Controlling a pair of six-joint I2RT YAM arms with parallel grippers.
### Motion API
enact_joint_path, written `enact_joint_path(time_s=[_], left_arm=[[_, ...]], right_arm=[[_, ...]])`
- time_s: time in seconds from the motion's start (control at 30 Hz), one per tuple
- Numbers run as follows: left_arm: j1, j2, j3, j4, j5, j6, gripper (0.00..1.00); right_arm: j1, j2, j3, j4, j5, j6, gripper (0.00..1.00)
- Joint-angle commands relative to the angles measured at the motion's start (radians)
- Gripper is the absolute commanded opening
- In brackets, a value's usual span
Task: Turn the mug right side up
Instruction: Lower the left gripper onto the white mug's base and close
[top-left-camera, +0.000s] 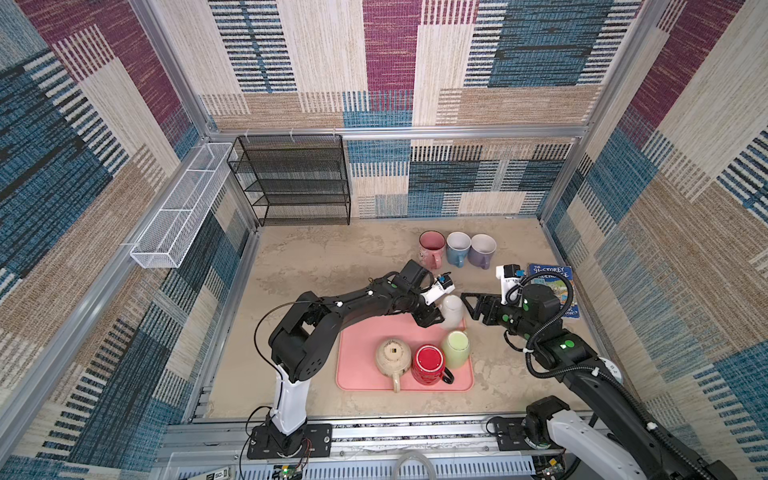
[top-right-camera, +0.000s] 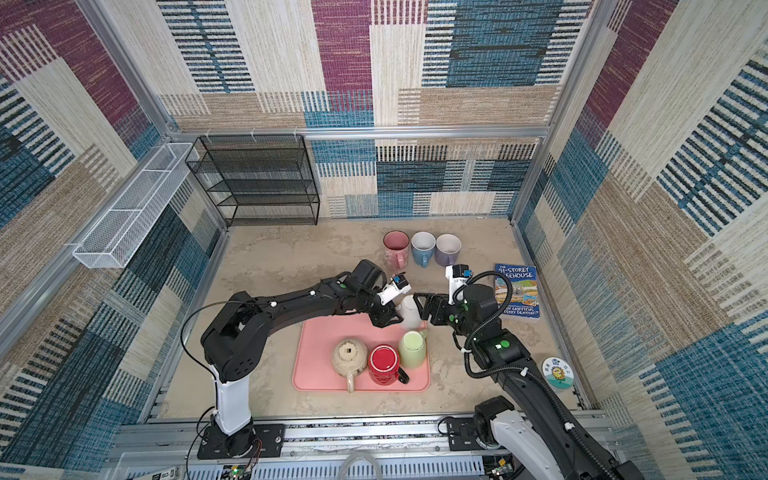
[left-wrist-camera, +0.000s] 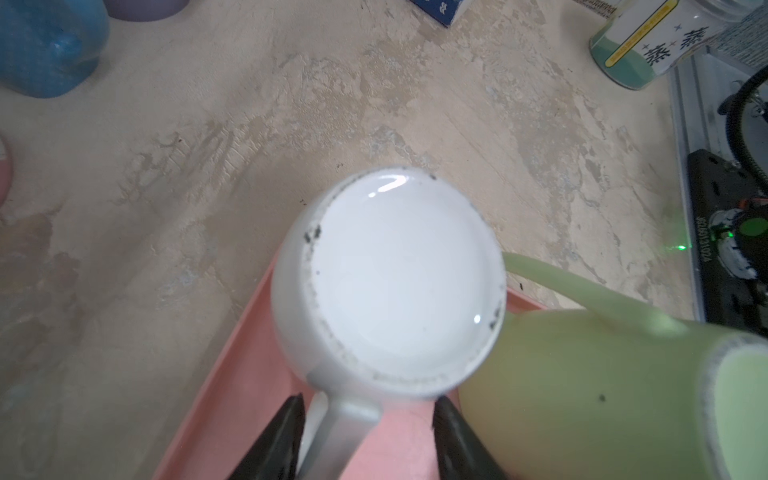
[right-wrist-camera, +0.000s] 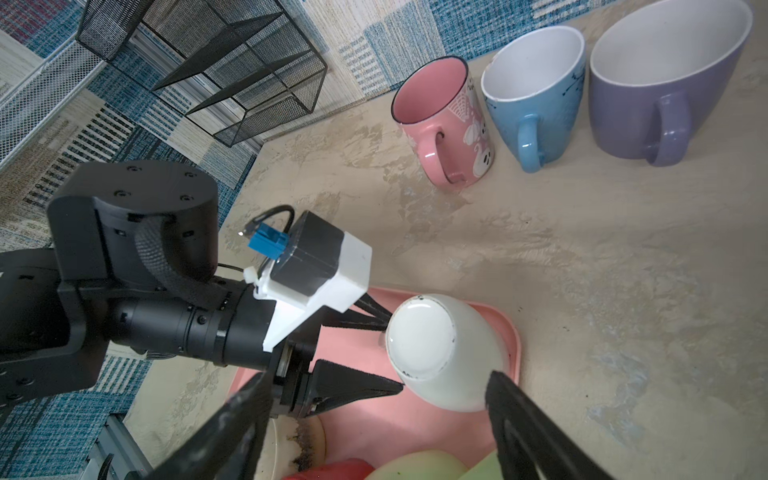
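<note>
While straddling upside-down white ceramic mug (top-left-camera: 453, 312) mid-frame, left gripper (top-left-camera: 437, 314) and right gripper (top-left-camera: 467, 307) fingers apart: pre-grasp. Next: clamp, lift, invert.

Black arms (top-left-camera: 357, 302), white lower links (top-left-camera: 291, 399), green dots (top-left-camera: 568, 344), black fingers (right-wrist-camera: 353, 383).

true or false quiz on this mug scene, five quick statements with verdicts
1. The white mug is base up. True.
2. The left end effector has a finger on each side of the white mug's handle. True.
3. The right end effector is shut. False: its jaws stand wide apart beside the white mug.
4. The red mug stands upright. False: it is base up on the tray.
5. The book lies on the tray. False: it lies on the table, right of the tray.
</note>
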Motion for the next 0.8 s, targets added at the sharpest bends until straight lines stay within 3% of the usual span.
enact_joint_path(time_s=[0.0,0.17,0.4,0.77], left_arm=[[0.001,-0.028,-0.025,0.034,0.019,-0.029,0.47],[-0.001,-0.059,-0.055,0.044,-0.007,-0.052,0.34],[-0.016,-0.074,-0.055,0.008,-0.13,-0.058,0.47],[-0.041,-0.038,0.032,-0.107,-0.232,-0.013,0.44]], right_arm=[[0.0,0.004,-0.004,0.026,-0.003,0.0,0.83],[0.0,0.015,-0.007,0.038,-0.012,0.001,0.83],[0.0,0.005,-0.012,0.035,-0.013,0.001,0.83],[0.001,-0.008,-0.007,0.027,-0.015,0.001,0.84]])
